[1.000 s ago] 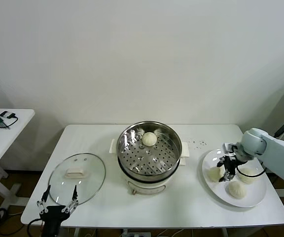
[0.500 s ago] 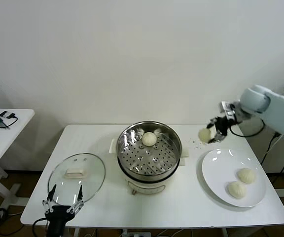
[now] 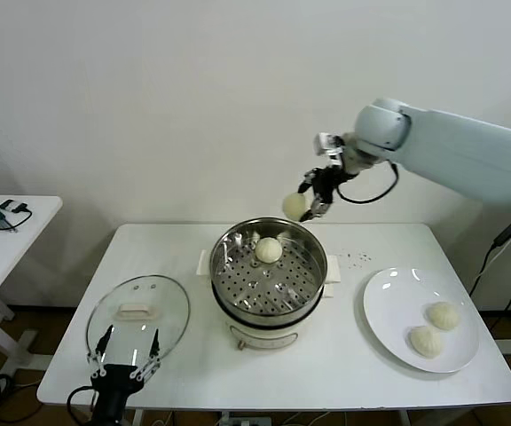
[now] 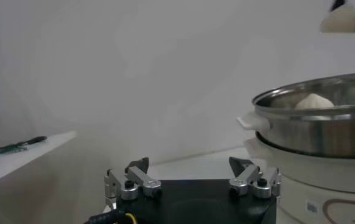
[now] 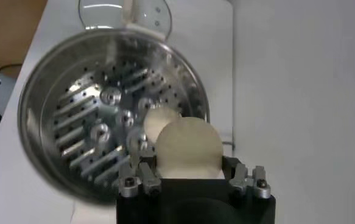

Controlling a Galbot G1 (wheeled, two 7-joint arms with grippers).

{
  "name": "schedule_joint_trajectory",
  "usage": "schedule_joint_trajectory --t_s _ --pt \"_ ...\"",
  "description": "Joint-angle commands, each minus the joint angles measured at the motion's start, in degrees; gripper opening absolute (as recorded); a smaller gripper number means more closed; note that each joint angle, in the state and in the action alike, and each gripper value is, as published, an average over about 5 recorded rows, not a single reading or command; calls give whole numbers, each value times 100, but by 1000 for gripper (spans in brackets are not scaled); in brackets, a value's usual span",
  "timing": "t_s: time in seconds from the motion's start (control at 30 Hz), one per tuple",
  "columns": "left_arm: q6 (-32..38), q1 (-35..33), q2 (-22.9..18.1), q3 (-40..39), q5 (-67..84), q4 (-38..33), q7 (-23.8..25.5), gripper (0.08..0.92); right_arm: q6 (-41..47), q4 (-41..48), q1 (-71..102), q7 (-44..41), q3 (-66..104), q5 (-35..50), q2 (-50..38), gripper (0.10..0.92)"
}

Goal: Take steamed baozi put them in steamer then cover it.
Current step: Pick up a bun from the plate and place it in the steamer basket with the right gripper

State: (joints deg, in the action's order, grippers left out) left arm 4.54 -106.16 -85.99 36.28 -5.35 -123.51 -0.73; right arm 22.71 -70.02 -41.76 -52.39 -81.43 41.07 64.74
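Above steamer (image 3: 269,277) rear rim | right pincer (image 3: 310,202) raised, gripping baozi (image 3: 294,205)

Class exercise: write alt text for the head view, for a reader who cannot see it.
The right tool holds a baozi above the far rim of the open steamer, which already has one bun inside. Two buns remain on the white plate; the glass cover lies on the table.

Right gripper (image 5: 186,173) clamped on baozi (image 5: 188,148), above steamer (image 5: 49,91) far rim. Second baozi (image 5: 154,122) on perforated tray (image 5: 98,137). Glass cover (image 5: 107,12) on table (image 5: 55,24) beyond.
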Motion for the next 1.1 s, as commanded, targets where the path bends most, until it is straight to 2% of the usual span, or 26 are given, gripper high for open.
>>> schedule_joint_trajectory --t_s 0.03,0.3,0.8,1.1 --pt "-19 -15 28 -47 -74 -55 16 823 388 111 327 403 -189 261 1191 679" --pt "-27 -9 27 21 -64 -65 5 823 563 159 764 511 -308 3 1410 679" --pt "-85 90 12 64 -70 -24 10 823 560 38 950 442 -422 -246 1249 685" --pt "-129 138 -30 40 -138 -47 14 823 572 -16 882 450 -350 -292 1101 817"
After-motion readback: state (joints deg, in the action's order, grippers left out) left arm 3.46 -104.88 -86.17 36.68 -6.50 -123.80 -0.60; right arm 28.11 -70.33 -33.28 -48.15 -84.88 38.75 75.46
